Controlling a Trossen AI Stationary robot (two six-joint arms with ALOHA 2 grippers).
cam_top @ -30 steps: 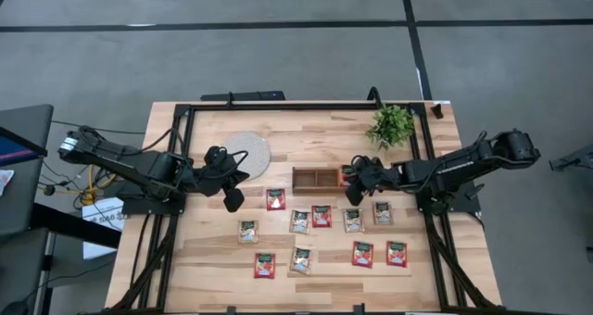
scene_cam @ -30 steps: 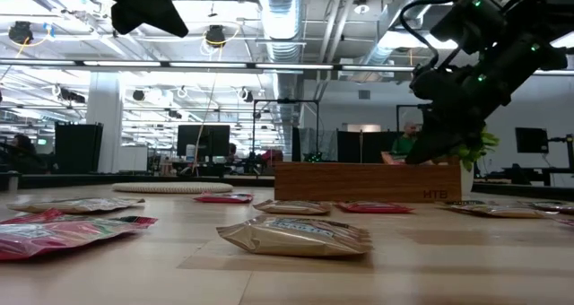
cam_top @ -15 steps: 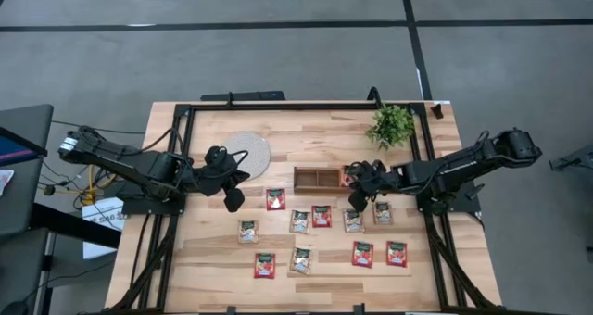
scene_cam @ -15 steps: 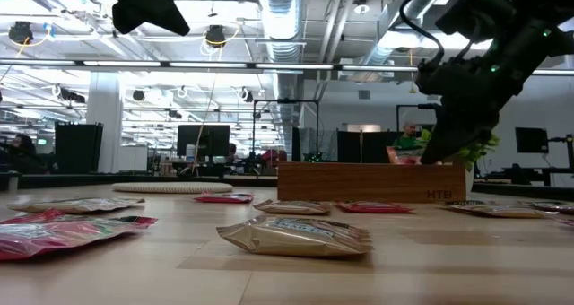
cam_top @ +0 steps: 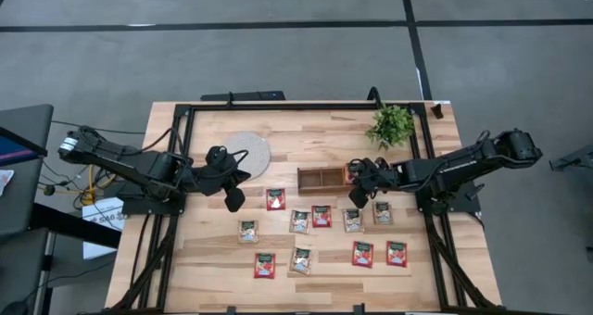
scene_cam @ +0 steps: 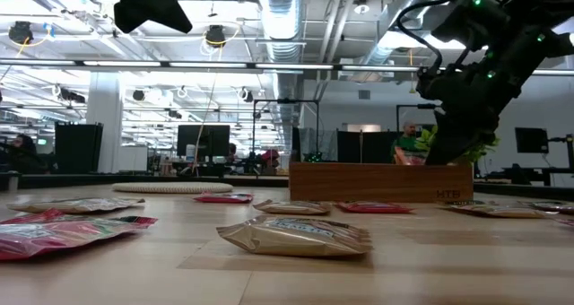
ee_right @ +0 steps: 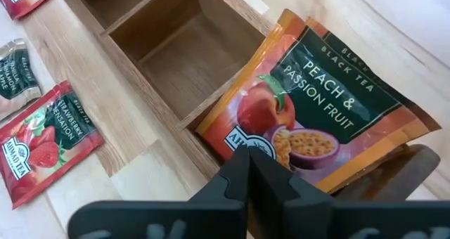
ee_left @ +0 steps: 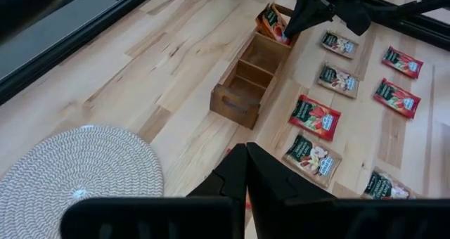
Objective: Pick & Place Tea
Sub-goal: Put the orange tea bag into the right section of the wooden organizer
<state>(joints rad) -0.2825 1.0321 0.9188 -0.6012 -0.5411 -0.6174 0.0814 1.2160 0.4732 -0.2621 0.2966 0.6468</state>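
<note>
A peach tea sachet [ee_right: 316,112], orange-rimmed with a dark top band, stands tilted in the right end compartment of the wooden tray [cam_top: 315,178]. My right gripper [ee_right: 246,158] is shut at that sachet's lower edge, just near-right of the tray's end [cam_top: 355,189]. Several red and pale sachets [cam_top: 321,216] lie flat on the table nearer than the tray. My left gripper [cam_top: 233,199] hangs shut above the table left of them, touching nothing. My right gripper pinches the peach sachet by its lower edge [ee_right: 264,146], close to one corner. The fingers slant down from the table's right. The sachet stands tilted, its lower part inside the tray's end compartment and its back leaning over the tray's end wall [ee_right: 394,165].
The tray's other two compartments [ee_right: 204,56] show bare wood. A round woven disc [cam_top: 246,151] lies far-left of the tray and a small green plant [cam_top: 391,125] stands far-right of it. A black frame borders the table.
The tray has slid a little toward the table's right edge, the peach sachet moving with it. My right gripper has shifted the same way, staying at the tray's right end.
</note>
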